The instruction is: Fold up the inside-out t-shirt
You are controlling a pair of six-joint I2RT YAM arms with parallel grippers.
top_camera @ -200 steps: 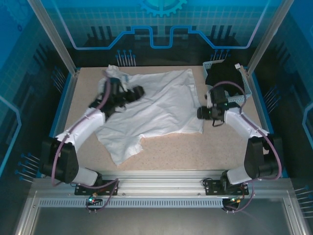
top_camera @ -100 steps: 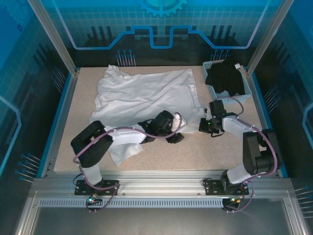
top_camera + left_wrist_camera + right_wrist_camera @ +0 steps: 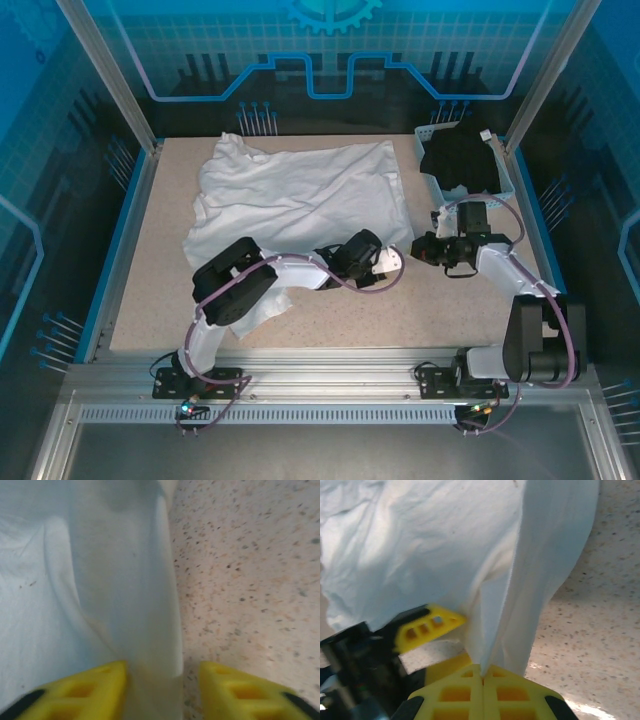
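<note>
Speckled beige table (image 3: 430,310) is seen inside a blue-lit enclosure, with both arms reaching in from the near edge. Nearest, at the near-right corner of the white t-shirt (image 3: 300,195), the left gripper (image 3: 162,680) is set low with its jaws spread. The cloth's edge lies between the yellow fingers but is not clamped. Just to the right, the right gripper (image 3: 482,677) is pressed together on a raised pinch of the same hem. Farther back, the t-shirt is spread wide and creased across the middle and far left of the table. No fold can be made out, though the near-left part is hidden by the left arm. At the far right, a black garment (image 3: 462,160) is heaped in a basket (image 3: 430,133). The task is judged barely begun: one corner is gripped, and every fold is left to be made.
</note>
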